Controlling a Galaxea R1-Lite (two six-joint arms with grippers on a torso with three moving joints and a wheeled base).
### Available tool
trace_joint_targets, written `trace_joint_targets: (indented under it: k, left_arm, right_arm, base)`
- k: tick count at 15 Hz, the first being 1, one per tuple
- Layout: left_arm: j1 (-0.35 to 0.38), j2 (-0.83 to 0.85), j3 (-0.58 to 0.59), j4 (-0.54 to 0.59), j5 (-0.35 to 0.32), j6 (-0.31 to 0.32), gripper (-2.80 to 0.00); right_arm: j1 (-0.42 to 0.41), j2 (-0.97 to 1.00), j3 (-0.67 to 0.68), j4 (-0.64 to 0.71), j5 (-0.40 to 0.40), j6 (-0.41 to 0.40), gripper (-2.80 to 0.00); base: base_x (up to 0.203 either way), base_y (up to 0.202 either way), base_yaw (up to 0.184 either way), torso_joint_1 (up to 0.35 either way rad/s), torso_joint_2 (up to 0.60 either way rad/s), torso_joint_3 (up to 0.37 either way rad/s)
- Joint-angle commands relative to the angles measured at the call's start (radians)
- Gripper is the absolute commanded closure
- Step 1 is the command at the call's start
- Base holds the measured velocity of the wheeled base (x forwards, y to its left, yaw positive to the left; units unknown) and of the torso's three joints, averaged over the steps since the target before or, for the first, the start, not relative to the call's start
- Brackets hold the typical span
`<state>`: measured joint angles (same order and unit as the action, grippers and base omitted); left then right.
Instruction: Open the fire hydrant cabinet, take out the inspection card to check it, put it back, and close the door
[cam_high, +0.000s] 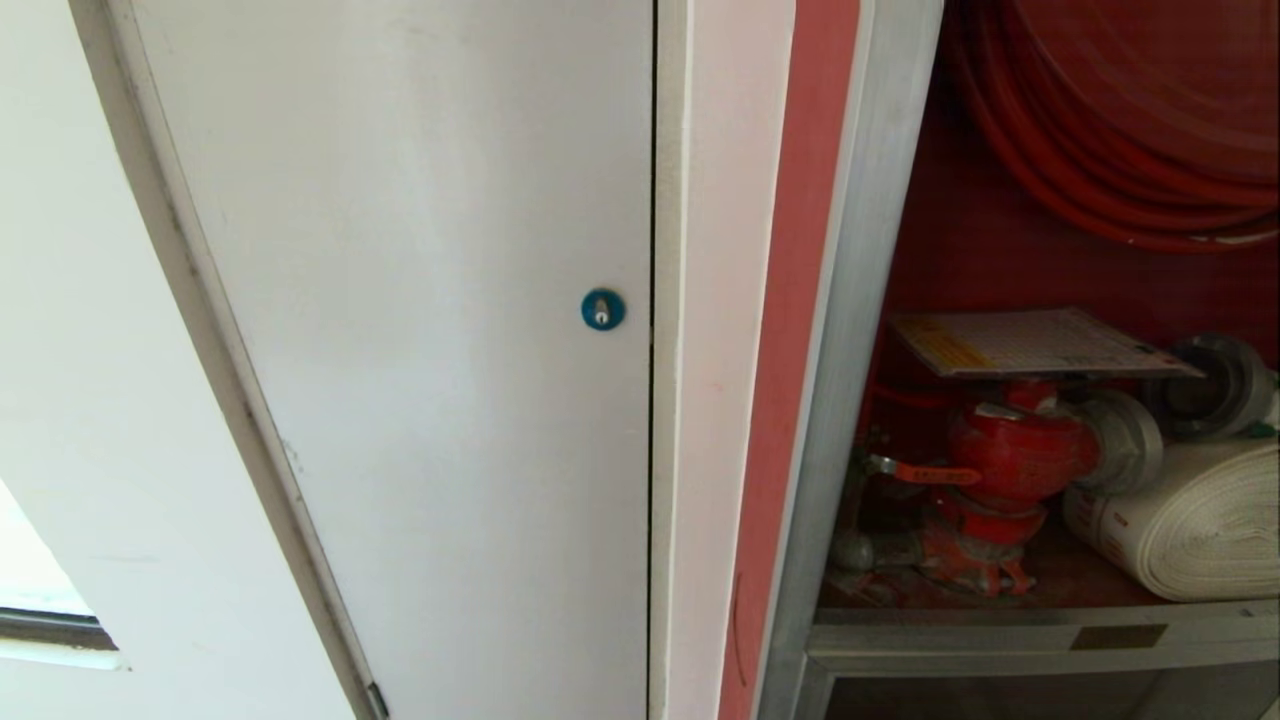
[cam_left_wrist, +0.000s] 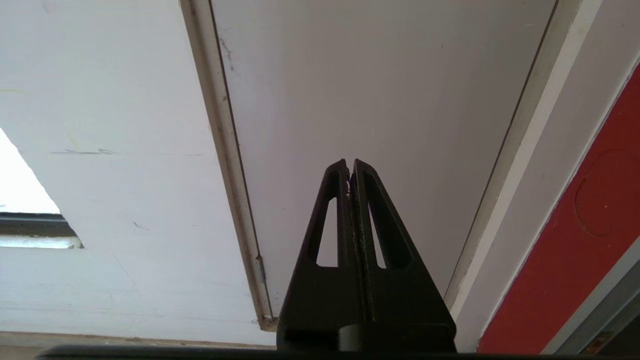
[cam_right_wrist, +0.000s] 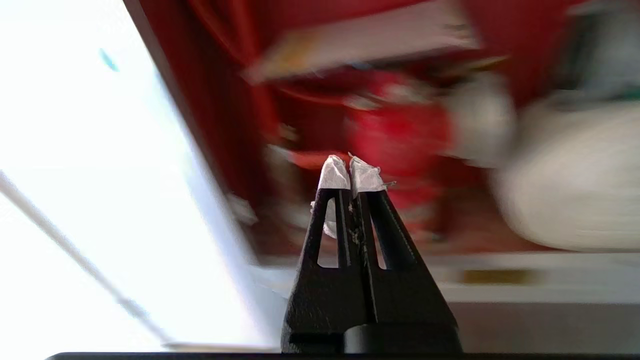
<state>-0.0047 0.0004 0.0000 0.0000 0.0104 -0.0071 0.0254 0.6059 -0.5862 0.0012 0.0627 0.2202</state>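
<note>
The fire hydrant cabinet (cam_high: 850, 330) stands open; the inspection card (cam_high: 1035, 342) lies flat atop the red valve (cam_high: 1015, 455) inside. The right claw (cam_right_wrist: 349, 165), closed and empty, faces that interior. The left claw (cam_left_wrist: 349, 164), also closed, faces the white panel door (cam_high: 420, 300).

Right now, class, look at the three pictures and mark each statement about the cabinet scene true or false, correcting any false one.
1. The inspection card lies flat on top of the red valve. True.
2. The white door's round lock is red. False: it is blue.
3. The rolled white hose lies on the cabinet floor. True.
4. The right hand holds the card. False: it is shut on nothing.
5. The left hand is wide open. False: it is shut.
</note>
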Motion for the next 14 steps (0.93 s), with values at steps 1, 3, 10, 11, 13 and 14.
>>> trace_joint_targets:
  k: [1, 3, 10, 11, 13, 14]
  left_arm:
    - [0.0, 0.0, 0.0, 0.0, 0.0, 0.0, 0.0]
    - [0.0, 0.001, 0.0, 0.0, 0.0, -0.001, 0.0]
    - [0.0, 0.001, 0.0, 0.0, 0.0, -0.001, 0.0]
    - [0.0, 0.001, 0.0, 0.0, 0.0, -0.001, 0.0]
    - [0.0, 0.001, 0.0, 0.0, 0.0, 0.0, 0.0]
    - [0.0, 0.0, 0.0, 0.0, 0.0, -0.001, 0.0]
  right_arm:
    - [0.083, 0.265, -0.117, -0.002, 0.01, 0.19, 0.0]
    - [0.155, 0.38, -0.181, 0.007, -0.002, 0.397, 0.0]
    - [0.192, 0.584, -0.369, 0.164, -0.046, 0.797, 0.0]
    - [0.198, 0.605, -0.395, 0.187, -0.045, 0.829, 0.0]
    - [0.203, 0.658, -0.432, 0.214, -0.044, 0.874, 0.0]
    - [0.203, 0.673, -0.438, 0.218, -0.044, 0.887, 0.0]
  base:
    - [0.0, 0.0, 0.0, 0.0, 0.0, 0.0]
    - [0.0, 0.0, 0.0, 0.0, 0.0, 0.0]
    - [0.0, 0.0, 0.0, 0.0, 0.0, 0.0]
    - [0.0, 0.0, 0.0, 0.0, 0.0, 0.0]
    - [0.0, 0.0, 0.0, 0.0, 0.0, 0.0]
    - [0.0, 0.0, 0.0, 0.0, 0.0, 0.0]
